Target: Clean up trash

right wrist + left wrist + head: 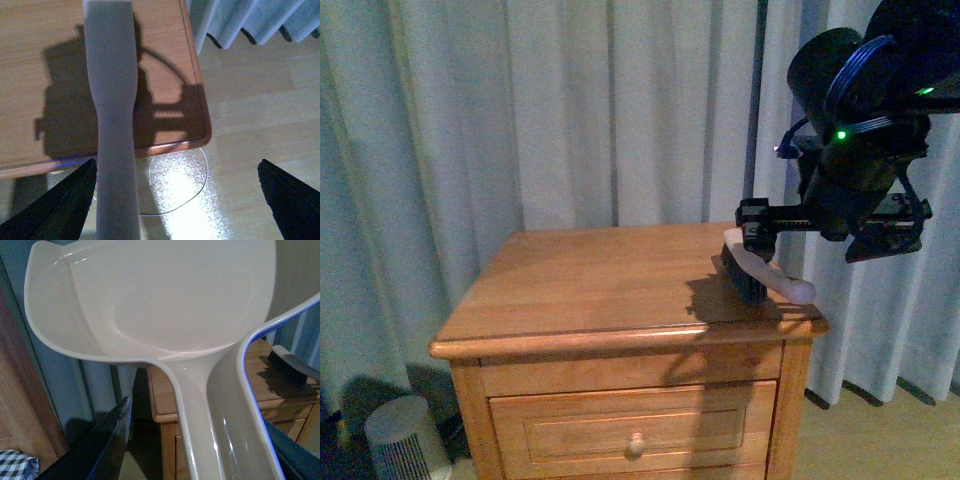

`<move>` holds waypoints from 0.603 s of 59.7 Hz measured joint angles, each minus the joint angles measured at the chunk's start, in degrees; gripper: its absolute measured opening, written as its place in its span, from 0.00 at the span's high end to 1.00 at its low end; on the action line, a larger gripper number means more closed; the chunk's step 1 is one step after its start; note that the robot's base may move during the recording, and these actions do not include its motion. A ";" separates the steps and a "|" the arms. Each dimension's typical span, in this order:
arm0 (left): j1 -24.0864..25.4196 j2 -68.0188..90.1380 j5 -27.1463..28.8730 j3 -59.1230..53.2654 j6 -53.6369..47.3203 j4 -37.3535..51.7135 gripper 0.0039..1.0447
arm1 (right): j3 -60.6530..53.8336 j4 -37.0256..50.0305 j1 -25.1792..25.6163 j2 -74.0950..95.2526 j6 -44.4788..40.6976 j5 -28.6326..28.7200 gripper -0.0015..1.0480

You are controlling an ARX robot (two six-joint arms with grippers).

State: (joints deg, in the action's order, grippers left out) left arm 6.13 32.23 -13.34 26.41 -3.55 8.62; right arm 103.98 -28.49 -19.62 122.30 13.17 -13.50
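1. Trash: no white wad shows in any of the three views. The nightstand (600,290) top in the front view carries only the brush (752,278), at centre right of the frame. Risk: sweeping with no target located, or pushing the wad off the far side unseen.
2. Right gripper (176,164): fingers spread wide at the lower corners of the right wrist frame. The pale brush handle (114,125) runs close to the lower-left finger, off centre and not pinched. Risk: closing from here shoves the handle sideways before the far finger meets it, so the brush pivots or seats crooked.
3. In the front view the handle end juts past the nightstand's right front corner. Risk: a nudge from the arm tips the brush to the floor.
4. Left gripper (210,430): the dustpan (165,300) handle passes between its fingers, but contact is not visible, so I cannot tell whether it is clamped. Risk: if the hold is loose, the pan sags or twists when it is loaded.
5. The pan fills the left wrist frame, with the nightstand showing only at lower right. Risk: the lip is misjudged against the edge, and the trash drops between pan and wood.
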 joint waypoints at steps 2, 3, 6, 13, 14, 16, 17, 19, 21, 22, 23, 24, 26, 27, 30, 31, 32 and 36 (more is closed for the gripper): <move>0.00 0.00 0.00 0.00 0.00 0.00 0.41 | 1.03 -0.02 -0.52 1.36 0.57 0.02 0.07; 0.00 0.00 0.00 0.00 0.00 0.00 0.41 | 1.49 -0.02 -0.81 1.90 0.85 0.07 0.07; 0.00 0.00 0.00 0.00 0.00 0.00 0.41 | 2.51 -0.04 -1.84 3.41 1.44 0.28 0.07; 0.00 0.00 0.00 0.00 0.00 0.00 0.41 | 2.78 0.17 -4.22 5.27 2.16 -0.44 0.07; 0.00 0.00 0.00 0.00 0.00 0.00 0.41 | 2.78 0.24 -4.35 5.40 2.19 -0.50 0.07; 0.00 0.00 0.00 0.00 0.00 0.00 0.41 | 2.78 0.35 -4.72 5.75 2.36 -0.87 0.07; 0.00 0.00 0.00 0.00 0.00 0.00 0.41 | 2.78 0.39 -4.96 6.01 2.38 -0.87 0.07; 0.00 0.00 0.00 0.00 0.00 0.00 0.41 | 2.78 0.50 -5.18 6.38 2.45 -0.90 0.07; 0.00 0.00 0.00 0.00 0.00 0.00 0.41 | 2.78 0.59 -5.29 6.73 2.47 -1.03 0.07; 0.00 0.00 0.00 0.00 0.00 0.00 0.41 | 2.78 0.61 -5.31 6.82 2.47 -1.07 0.07; 0.00 0.00 0.00 0.00 0.00 0.00 0.41 | 2.78 0.63 -5.31 7.04 2.49 -1.14 0.07; 0.00 0.00 0.00 0.00 0.00 0.00 0.41 | 2.78 0.63 -5.31 7.13 2.49 -1.14 0.07; 0.00 0.00 0.00 0.00 0.00 0.00 0.41 | 2.78 0.63 -5.27 7.28 2.51 -1.18 0.07; 0.00 0.00 0.00 0.00 0.00 0.00 0.41 | 2.78 0.63 -5.22 7.32 2.51 -1.20 0.07; 0.00 0.00 0.00 0.00 0.00 0.00 0.41 | 2.78 0.63 -5.11 7.34 2.54 -1.27 0.07; 0.00 0.00 0.00 0.00 0.00 0.00 0.41 | 2.78 0.63 -5.07 7.34 2.54 -1.29 0.07; 0.00 0.00 0.00 0.00 0.00 0.00 0.41 | 2.78 0.63 -4.94 7.34 2.54 -1.29 0.07; 0.00 0.00 0.00 0.00 0.00 0.00 0.41 | 2.78 0.74 -4.59 7.32 2.54 -1.55 0.10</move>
State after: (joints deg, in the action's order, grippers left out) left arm 6.13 32.23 -13.34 26.41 -3.55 8.62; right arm 106.76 -27.75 -24.21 129.62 15.70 -15.05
